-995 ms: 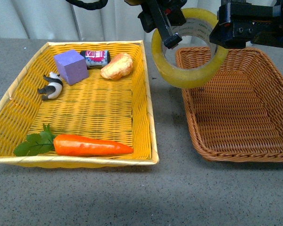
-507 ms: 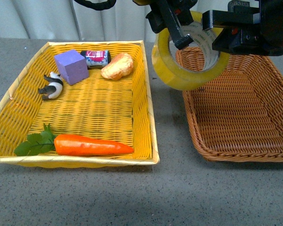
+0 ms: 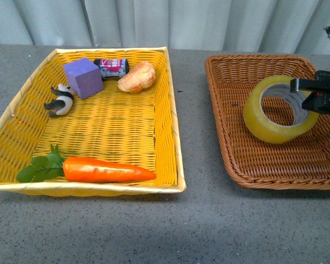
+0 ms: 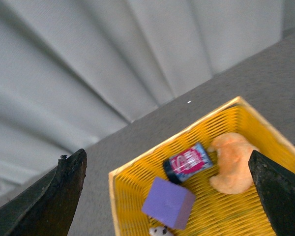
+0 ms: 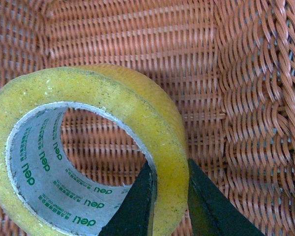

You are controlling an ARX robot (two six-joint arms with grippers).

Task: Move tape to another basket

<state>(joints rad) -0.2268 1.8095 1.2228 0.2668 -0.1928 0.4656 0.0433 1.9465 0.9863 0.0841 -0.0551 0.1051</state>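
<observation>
Grey tabletop [image 3: 198, 220], pale curtain [image 3: 154, 22] behind. Tape [image 3: 267, 129] is inside the brown basket [image 3: 225, 137], over its middle, tilted up on edge w/ the core facing the front cam; can't tell if its low rim touches the weave yet. R gripper [image 3: 301, 94] is clenched across the roll's wall, one finger inside the core and one outside, clearest in the R wrist view (tape [image 5: 167, 142], gripper [image 5: 169, 169], basket [image 5: 246, 98]).

Risks, as I judge them:
- Roll isn't lying flat, so once let go it may roll or tip toward the near sloping wall, maybe over the rim if dropped from any height.
- Tape surface or edge may be tacky; it could cling to a finger and get dragged back up as the arm lifts.
- A finger retreating through the core could snag it.

L gripper [image 4: 164, 156] is spread wide, holding nothing, out of the front cam's view. Tray's purple block [image 3: 82, 77], can [image 3: 111, 67], bread [image 3: 136, 77], panda [image 3: 59, 100] and carrot [image 3: 107, 169] sit well apart from the tape.
</observation>
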